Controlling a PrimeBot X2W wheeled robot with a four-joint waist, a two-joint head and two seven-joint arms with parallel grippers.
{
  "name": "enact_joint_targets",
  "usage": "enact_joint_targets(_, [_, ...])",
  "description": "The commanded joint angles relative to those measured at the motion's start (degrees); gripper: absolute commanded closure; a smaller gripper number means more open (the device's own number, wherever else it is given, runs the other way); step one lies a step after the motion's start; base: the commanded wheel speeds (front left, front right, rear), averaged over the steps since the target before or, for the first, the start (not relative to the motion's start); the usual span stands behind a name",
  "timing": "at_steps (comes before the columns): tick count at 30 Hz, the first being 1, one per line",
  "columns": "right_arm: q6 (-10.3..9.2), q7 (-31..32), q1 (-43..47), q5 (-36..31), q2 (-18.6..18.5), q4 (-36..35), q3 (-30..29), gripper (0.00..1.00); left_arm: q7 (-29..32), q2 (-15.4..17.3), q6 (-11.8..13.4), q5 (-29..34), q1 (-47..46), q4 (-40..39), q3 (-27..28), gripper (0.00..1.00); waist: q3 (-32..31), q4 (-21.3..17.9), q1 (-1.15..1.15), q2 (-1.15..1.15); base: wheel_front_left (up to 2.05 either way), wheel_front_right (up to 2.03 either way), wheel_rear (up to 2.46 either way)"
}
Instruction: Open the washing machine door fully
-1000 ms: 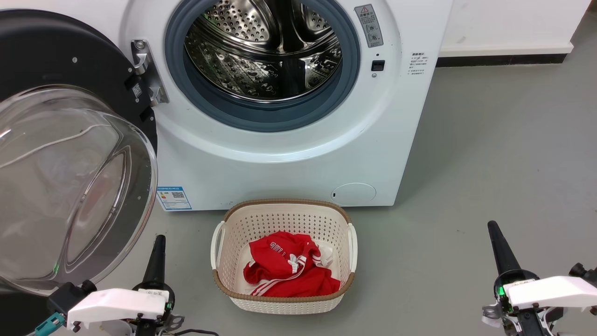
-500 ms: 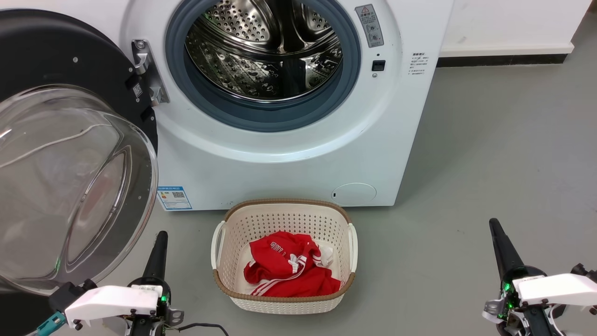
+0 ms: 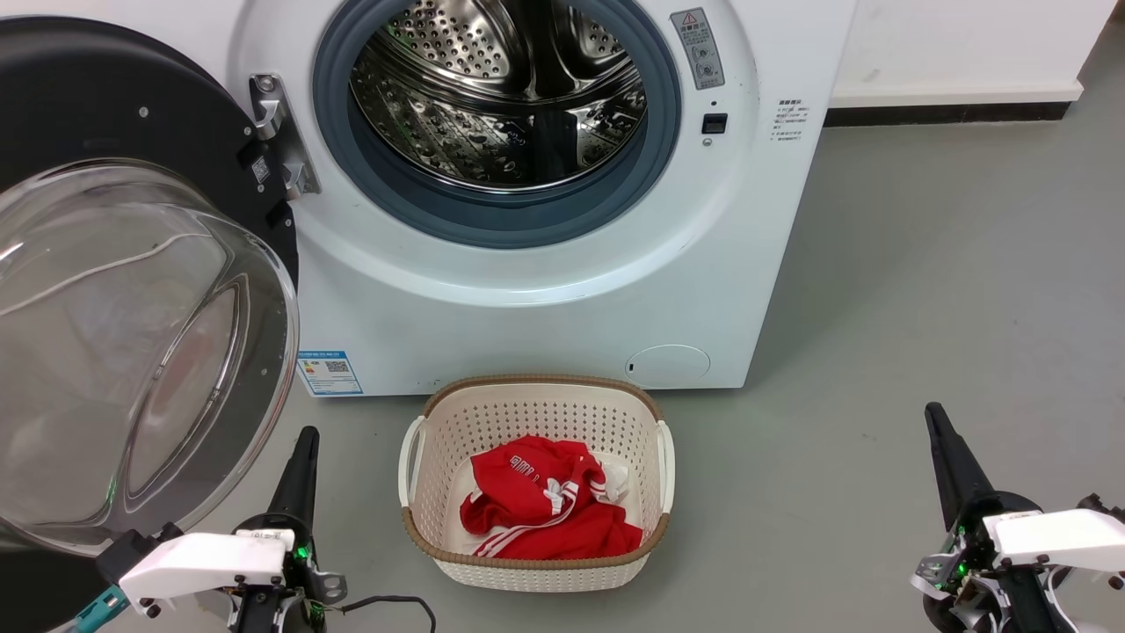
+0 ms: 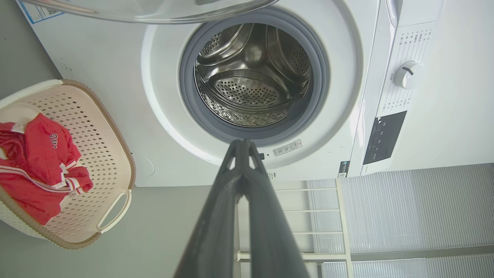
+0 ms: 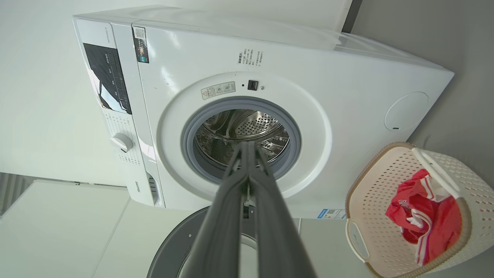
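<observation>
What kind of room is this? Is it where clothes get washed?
Most likely a laundry room or laundry corner. A white washing machine stands with its washing machine door swung open, showing the steel drum. On the grey floor in front sits a laundry basket holding red clothes.

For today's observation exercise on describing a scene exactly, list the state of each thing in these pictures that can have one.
washing machine door: open, swung wide.
drum: exposed, no laundry visible inside.
laundry basket: upright, holding a red garment.
small round flap: closed.
left gripper: shut, holding nothing.
right gripper: shut, holding nothing.
</observation>
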Motion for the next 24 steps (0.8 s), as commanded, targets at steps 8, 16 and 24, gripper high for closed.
enact_joint_targets(8, [0.00,1.2,-1.3,4.1,0.1,0.3,-0.6,1.00,1.1,0.1,-0.6,-4.1,-1.4,0.5,0.4,1.00,0.0,0.0,0.00,0.00,0.00,0.00,0.00])
enact_joint_targets(16, [0.00,2.0,-1.5,7.3,0.2,0.6,-1.0,1.00,2.1,0.1,-0.9,-7.5,-1.7,1.0,0.5,1.00,0.0,0.1,0.00,0.00,0.00,0.00,0.00])
enact_joint_targets(24, [0.00,2.6,-1.7,8.5,0.3,0.7,-1.3,1.00,2.4,0.2,-1.0,-8.9,-1.8,1.2,0.6,1.00,0.0,0.1,0.00,0.00,0.00,0.00,0.00])
